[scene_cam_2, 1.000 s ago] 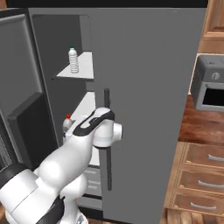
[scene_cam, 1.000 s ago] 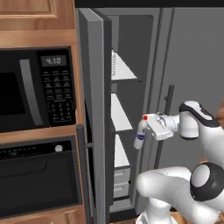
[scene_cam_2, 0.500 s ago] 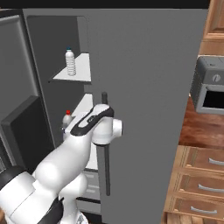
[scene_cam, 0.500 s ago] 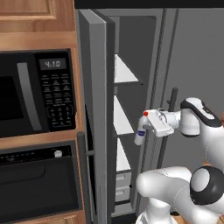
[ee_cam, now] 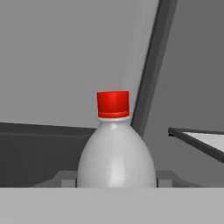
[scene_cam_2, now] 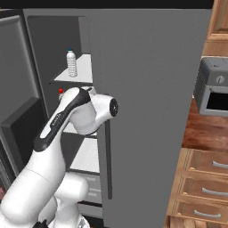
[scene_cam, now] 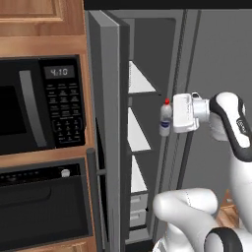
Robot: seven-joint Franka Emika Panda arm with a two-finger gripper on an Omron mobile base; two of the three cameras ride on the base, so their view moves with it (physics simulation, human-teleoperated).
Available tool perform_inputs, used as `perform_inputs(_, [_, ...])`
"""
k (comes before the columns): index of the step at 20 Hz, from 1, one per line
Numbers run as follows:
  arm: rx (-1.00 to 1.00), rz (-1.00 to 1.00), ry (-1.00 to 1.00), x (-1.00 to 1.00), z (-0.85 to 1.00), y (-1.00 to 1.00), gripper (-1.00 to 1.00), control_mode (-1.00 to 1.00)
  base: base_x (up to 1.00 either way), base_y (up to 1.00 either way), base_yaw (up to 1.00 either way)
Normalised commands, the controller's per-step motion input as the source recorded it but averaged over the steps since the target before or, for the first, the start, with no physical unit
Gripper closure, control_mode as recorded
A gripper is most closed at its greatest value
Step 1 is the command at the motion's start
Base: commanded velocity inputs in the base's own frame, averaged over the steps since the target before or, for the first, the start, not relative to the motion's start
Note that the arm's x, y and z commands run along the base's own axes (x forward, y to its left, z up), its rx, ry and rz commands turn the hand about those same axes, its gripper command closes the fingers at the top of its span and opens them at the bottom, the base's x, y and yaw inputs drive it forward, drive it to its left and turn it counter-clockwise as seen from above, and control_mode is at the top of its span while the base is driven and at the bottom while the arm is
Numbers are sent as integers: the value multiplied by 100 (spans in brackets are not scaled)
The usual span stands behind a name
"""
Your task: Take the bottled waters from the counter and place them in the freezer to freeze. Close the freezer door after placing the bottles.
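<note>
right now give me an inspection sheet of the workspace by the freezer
surface: white freezer shelves, stacked one above another; the lower ones look bare
job's things: red-capped bottle held upright in front of the open freezer, not yet on a shelf; teal-capped bottle stands upright on the upper shelf; freezer door open
clutter: nothing seen
grippers: gripper shut on the red-capped bottle; the fingertips show on either side of it
cables: nothing seen
surroundings: black microwave and wall oven left of the freezer; plain grey right door closed; wooden drawers to the right
</note>
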Motion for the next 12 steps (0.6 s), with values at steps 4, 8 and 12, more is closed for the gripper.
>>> perform_inputs(4, [-1, -36, -12, 0, 100, 9, 100, -100, 0, 0, 0])
perform_inputs(8, [8, -26, 0, -1, 100, 1, 100, -100, 0, 0, 0])
perform_inputs(12, [15, -22, 0, 0, 80, -2, 100, -100, 0, 0, 0])
